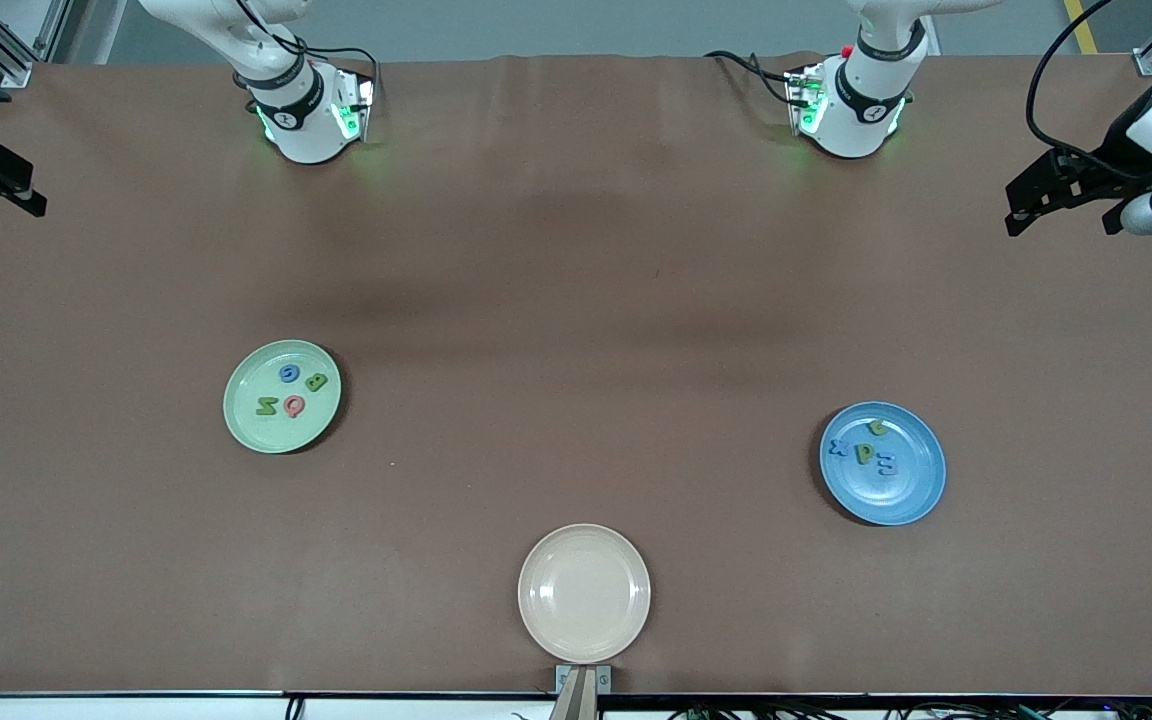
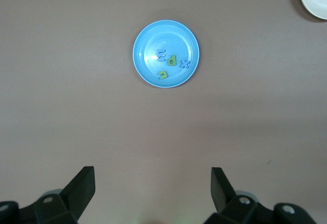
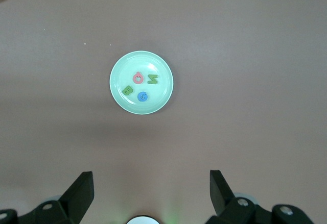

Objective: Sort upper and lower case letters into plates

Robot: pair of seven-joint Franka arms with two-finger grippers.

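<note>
Both claws hang spread and empty: left gripper (image 2: 152, 193) high over the table well behind the blue plate (image 1: 911, 495), right gripper (image 3: 150, 193) well behind the green plate (image 1: 251, 425). Four letters (image 1: 866, 448) lie in blue, four (image 1: 293, 392) in green. Sorting looks finished; best simply wait clear.

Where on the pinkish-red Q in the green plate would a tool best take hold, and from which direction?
Come straight down from above. The pinkish-red Q lies flat in the green plate, so its ring's outer edges are probably the only graspable part. Close across the ring where the green M and green B leave room.
</note>
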